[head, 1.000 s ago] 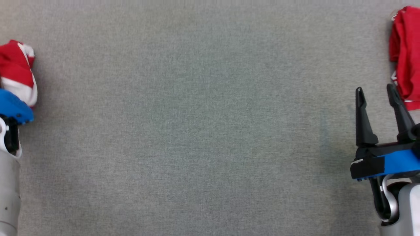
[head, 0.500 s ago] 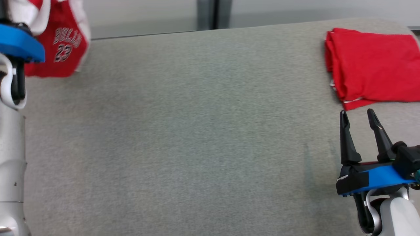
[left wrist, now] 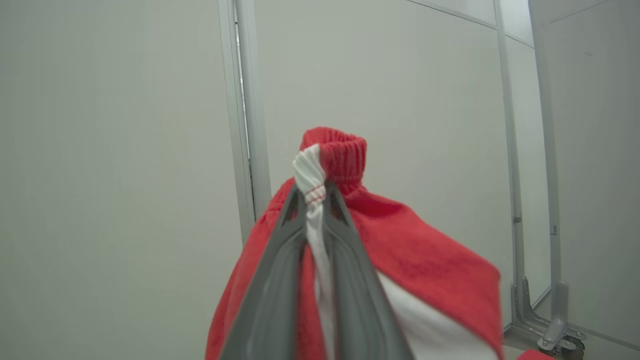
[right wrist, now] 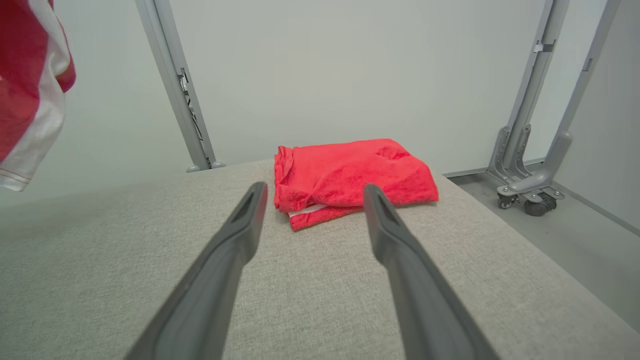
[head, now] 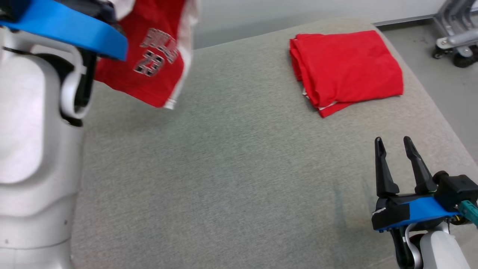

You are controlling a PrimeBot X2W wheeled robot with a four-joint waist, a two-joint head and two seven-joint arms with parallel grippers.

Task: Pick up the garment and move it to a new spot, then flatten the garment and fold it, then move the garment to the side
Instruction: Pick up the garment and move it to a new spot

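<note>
Where the left jaws pinch it, the garment (left wrist: 400, 250) bunches into a red ribbed knot, with a white strip pressed between the two fingers. Those jaws are clamped tight on it. Its lower part runs off the bottom of the left wrist view. From the head, the garment hangs in the air over the far left of the desk (head: 224, 168), its hem clear of the grey top. Its upper end is cut off by the top edge and partly hidden behind the blue band on the left arm (head: 37, 130). A "23" reads on the red front, but the blurred lettering above it cannot be made out. Well apart, at the desk's far right, lies a folded red cloth (head: 347, 67). The right jaws stand wide open over the near right corner. A wheeled frame (head: 455, 45), cut off by the edge, stands on the floor beyond.
</note>
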